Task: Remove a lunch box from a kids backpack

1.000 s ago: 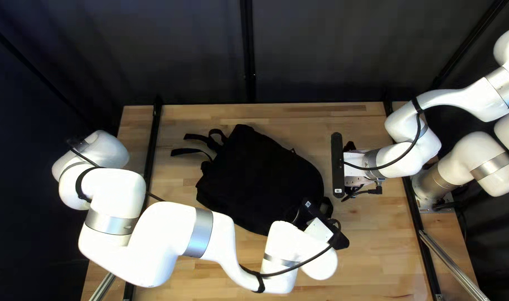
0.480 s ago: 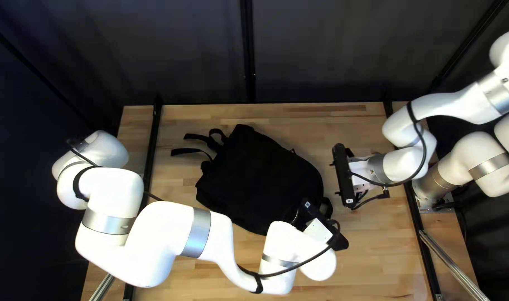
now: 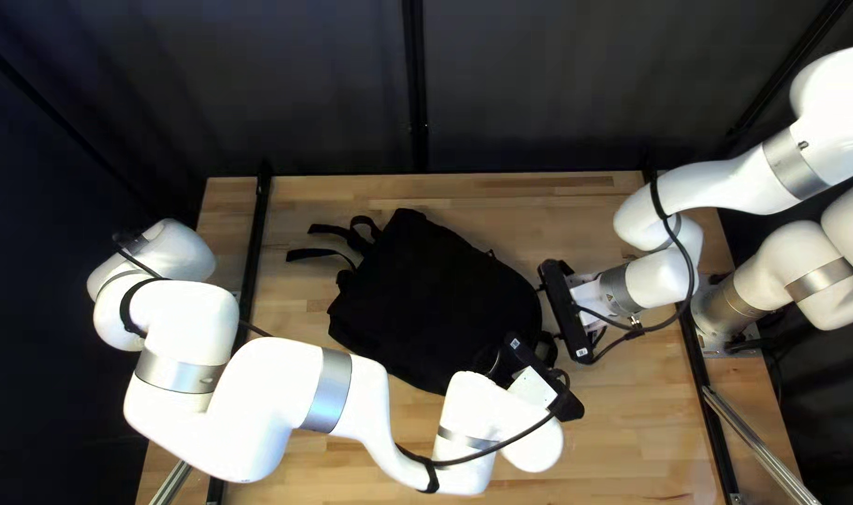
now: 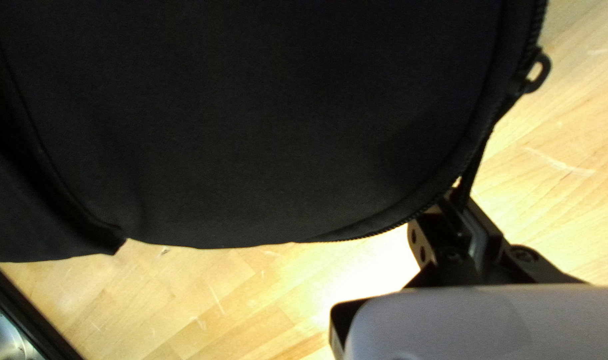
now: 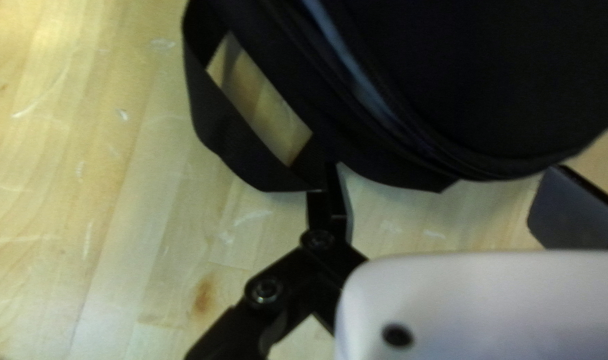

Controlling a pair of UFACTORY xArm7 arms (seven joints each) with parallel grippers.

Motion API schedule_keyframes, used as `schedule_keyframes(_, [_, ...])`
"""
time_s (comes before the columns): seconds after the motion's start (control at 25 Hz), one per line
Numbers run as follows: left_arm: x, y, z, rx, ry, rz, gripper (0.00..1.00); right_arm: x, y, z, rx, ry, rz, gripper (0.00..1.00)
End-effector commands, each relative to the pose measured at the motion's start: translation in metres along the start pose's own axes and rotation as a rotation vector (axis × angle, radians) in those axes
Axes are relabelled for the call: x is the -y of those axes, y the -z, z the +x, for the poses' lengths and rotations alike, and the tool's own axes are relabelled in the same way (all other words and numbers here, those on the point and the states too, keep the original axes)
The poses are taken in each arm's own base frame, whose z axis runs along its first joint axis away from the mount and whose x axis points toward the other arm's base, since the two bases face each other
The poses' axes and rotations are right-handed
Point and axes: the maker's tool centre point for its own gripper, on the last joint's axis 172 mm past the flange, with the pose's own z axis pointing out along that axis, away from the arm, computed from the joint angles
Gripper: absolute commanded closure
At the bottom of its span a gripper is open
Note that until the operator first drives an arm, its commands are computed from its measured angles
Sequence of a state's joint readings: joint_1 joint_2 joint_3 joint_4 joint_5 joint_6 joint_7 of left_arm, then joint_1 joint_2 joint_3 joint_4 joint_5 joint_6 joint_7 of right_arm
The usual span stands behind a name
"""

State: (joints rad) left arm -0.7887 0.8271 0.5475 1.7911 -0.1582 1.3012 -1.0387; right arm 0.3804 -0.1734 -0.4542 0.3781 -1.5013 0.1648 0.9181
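Note:
A black backpack (image 3: 426,299) lies on the table; no lunch box shows. In the top left view my left gripper (image 3: 541,382) is over its near right edge, and my right gripper (image 3: 566,311) is close by its right end. The left wrist view shows my left gripper (image 4: 456,202) with its fingers together on a thin black zipper pull (image 4: 476,167) at the curved zipper edge. Seen from the right wrist, my right gripper (image 5: 445,179) is spread wide at the bag's edge, one finger against the base of the carry loop (image 5: 227,137). A blue-grey strip (image 5: 354,70) shows along the zipper.
Loose straps (image 3: 328,241) extend from the backpack's far left end onto the wooden table (image 3: 613,458). My left arm crosses the near side of the table. Another zipper slider (image 4: 536,73) stands out from the bag's edge in the left wrist view.
My right gripper has turned, moved toward the near side of the table and then left, up to the backpack's right end. My left gripper and the backpack look almost unmoved.

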Motion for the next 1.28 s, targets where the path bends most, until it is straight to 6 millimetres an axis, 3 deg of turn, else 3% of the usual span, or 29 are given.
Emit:
schedule_keyframes(0.04, [0.0, 0.0, -0.001, -0.003, 0.0, 0.002, 1.0, 0.005, -0.005, 0.005, -0.006, 0.035, 0.006, 0.0])
schedule_keyframes(0.16, [-0.001, 0.001, -0.002, -0.003, 0.0, 0.002, 1.0, 0.005, -0.007, 0.009, -0.009, 0.068, 0.004, 0.06])
schedule_keyframes(0.2, [-0.001, 0.001, -0.002, -0.003, 0.0, 0.002, 1.0, 0.004, -0.009, 0.011, -0.009, 0.084, 0.004, 0.27])
schedule_keyframes(0.28, [-0.001, 0.001, -0.002, -0.004, -0.001, 0.002, 1.0, 0.003, -0.011, 0.012, -0.008, 0.104, 0.004, 0.82])
schedule_keyframes(0.32, [-0.001, 0.001, -0.002, -0.004, -0.001, 0.002, 1.0, 0.004, -0.011, 0.012, -0.006, 0.119, 0.003, 0.96])
schedule_keyframes(0.88, [0.006, 0.002, -0.006, -0.007, 0.001, 0.01, 1.0, -0.001, -0.001, 0.004, 0.023, 0.154, -0.011, 1.0])
schedule_keyframes(1.28, [0.023, 0.003, -0.011, 0.005, 0.008, 0.031, 1.0, -0.002, 0.001, 0.0, 0.035, 0.145, -0.006, 1.0])
